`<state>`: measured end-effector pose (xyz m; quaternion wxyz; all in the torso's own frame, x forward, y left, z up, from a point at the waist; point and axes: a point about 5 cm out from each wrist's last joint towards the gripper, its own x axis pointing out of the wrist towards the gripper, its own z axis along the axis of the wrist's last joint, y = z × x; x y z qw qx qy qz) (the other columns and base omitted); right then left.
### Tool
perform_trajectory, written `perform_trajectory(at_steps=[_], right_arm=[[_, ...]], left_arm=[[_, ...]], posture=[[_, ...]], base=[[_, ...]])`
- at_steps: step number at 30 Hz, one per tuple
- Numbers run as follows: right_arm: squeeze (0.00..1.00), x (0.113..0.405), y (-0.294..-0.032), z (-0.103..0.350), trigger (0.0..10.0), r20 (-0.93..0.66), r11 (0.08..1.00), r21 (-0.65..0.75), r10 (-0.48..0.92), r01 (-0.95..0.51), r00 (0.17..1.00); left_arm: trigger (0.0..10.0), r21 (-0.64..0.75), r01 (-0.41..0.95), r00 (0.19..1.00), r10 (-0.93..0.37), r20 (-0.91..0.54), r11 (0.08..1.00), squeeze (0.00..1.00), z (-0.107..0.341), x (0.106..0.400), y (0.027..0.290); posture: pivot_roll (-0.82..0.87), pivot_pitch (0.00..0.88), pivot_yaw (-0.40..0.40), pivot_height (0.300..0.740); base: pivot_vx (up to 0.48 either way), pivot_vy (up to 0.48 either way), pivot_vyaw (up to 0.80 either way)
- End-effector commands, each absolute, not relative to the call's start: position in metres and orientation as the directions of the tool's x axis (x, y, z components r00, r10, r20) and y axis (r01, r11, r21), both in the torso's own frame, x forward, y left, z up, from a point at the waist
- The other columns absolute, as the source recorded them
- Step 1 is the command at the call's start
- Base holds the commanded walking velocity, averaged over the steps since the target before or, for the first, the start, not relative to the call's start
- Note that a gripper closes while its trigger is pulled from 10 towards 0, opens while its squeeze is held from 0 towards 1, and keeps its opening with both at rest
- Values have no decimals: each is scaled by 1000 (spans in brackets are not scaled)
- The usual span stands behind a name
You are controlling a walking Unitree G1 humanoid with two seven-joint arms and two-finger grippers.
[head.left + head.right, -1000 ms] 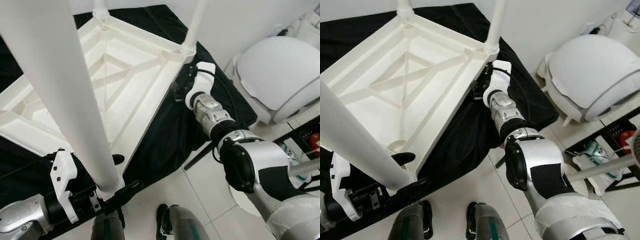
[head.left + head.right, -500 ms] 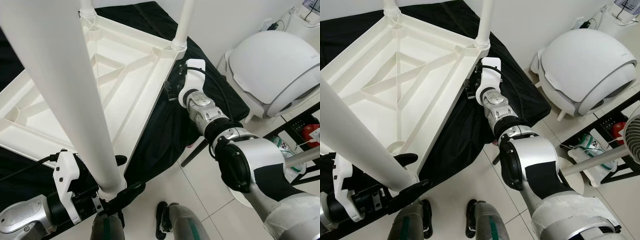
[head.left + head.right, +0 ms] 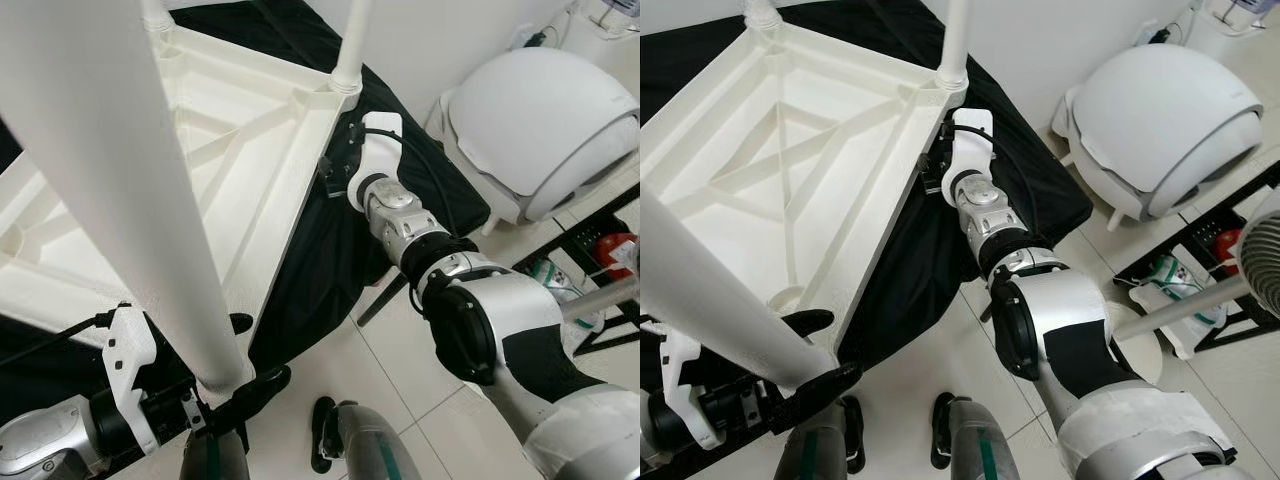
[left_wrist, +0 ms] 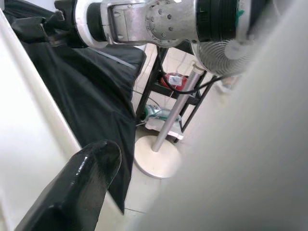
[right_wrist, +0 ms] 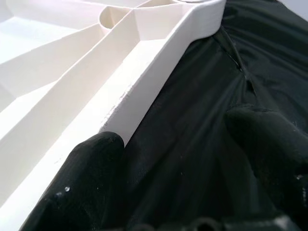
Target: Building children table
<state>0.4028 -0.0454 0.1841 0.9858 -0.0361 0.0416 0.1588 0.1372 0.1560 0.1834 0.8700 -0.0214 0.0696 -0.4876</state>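
Change since earlier: whole scene is being shifted in both eye views, so the camera is being moved; both grippers are being kept at the same spots on the table.
Left gripper (image 3: 810, 350): is being held lowest and nearest in the eye views, fingers apart and set on either side of the base of the near leg, one finger (image 4: 77, 187) being seen close against white plastic in the left wrist view.
Near leg (image 3: 130, 200): thick white tube, being held upright in the near corner socket.
Table (image 3: 790, 170): white plastic, is being kept upside down, ribbed underside facing up, on the black cloth (image 3: 930, 250).
Right gripper (image 5: 178, 144): is being held at the table's right edge, just below the far right corner; fingers apart, one finger (image 5: 91, 163) touching the white rim, the other being rested over the cloth.
Far right leg (image 3: 352, 40): is being stood upright in its corner socket.
Far left leg (image 3: 760, 12): is being stood upright in the far corner.
White domed appliance (image 3: 1160, 120): is being seen on the tiled floor to the right.
Fan (image 3: 1250, 270): is being seen at the right edge.
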Motion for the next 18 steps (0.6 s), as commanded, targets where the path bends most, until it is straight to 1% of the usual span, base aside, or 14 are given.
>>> perform_trajectory(at_steps=[1,3,5,8,10,12,16,18], right_arm=[[0,392,-2,194,10000,-73,872,-13,486,-489,871],[0,391,3,197,10000,-53,857,43,515,-513,856],[0,391,3,197,10000,-53,857,43,515,-513,856],[0,388,13,204,10000,-13,817,115,570,-565,822],[0,388,13,204,10000,-13,817,115,570,-565,822],[0,385,22,206,10000,-3,792,124,603,-598,798],[0,382,27,206,10000,-14,779,119,622,-616,783],[0,379,33,204,10000,-26,755,117,652,-646,758]], left_arm=[[10000,-88,799,587,-804,-92,594,0,187,140,152],[10000,-90,799,587,-804,-93,594,0,187,139,152],[10000,-90,799,587,-804,-93,594,0,187,139,152],[10000,-94,800,586,-805,-95,593,0,187,140,153],[10000,-94,800,586,-805,-95,593,0,187,140,153],[10000,-94,800,585,-806,-96,592,0,188,140,153],[10000,-90,799,587,-804,-98,594,0,187,141,154],[10000,-87,796,592,-800,-97,599,0,188,142,154]], posture=[[224,197,-76,740],[221,201,-74,740],[221,201,-74,740],[215,209,-66,740],[215,209,-66,740],[211,209,-65,740],[210,209,-65,740],[209,209,-65,740]], base=[[0,0,0],[0,0,0],[0,0,0],[0,0,0],[0,0,0],[0,0,0],[0,0,0],[0,0,0]])
